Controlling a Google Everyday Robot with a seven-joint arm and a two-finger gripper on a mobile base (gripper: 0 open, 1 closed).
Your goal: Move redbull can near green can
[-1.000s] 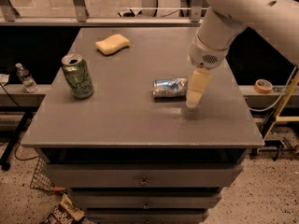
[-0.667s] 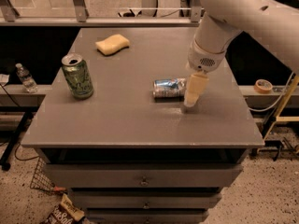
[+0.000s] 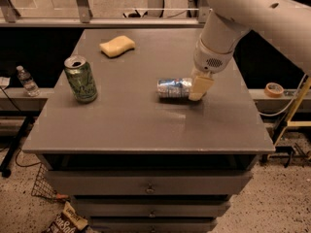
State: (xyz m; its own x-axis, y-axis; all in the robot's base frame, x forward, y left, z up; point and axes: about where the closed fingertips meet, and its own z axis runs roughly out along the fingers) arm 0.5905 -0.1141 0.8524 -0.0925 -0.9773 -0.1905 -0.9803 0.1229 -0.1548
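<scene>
The redbull can (image 3: 173, 88), slim and silver-blue with crinkled sides, lies on its side near the middle of the grey table (image 3: 146, 125). The green can (image 3: 81, 79) stands upright near the table's left edge, its silver top showing a pull-tab hole. My gripper (image 3: 198, 89) hangs down from the white arm (image 3: 243, 13) and sits right at the redbull can's right end, hiding that end. The two cans are well apart, the green one to the left.
A yellow sponge (image 3: 117, 46) lies at the table's back left. A plastic bottle (image 3: 27, 80) stands on a ledge left of the table. A tape roll (image 3: 274, 88) sits on a ledge to the right. Drawers (image 3: 146, 186) are below the tabletop.
My gripper has shifted slightly back and left, from just in front of the redbull can's right end to right against it. The redbull can has shifted slightly; the green can has stayed in place.
</scene>
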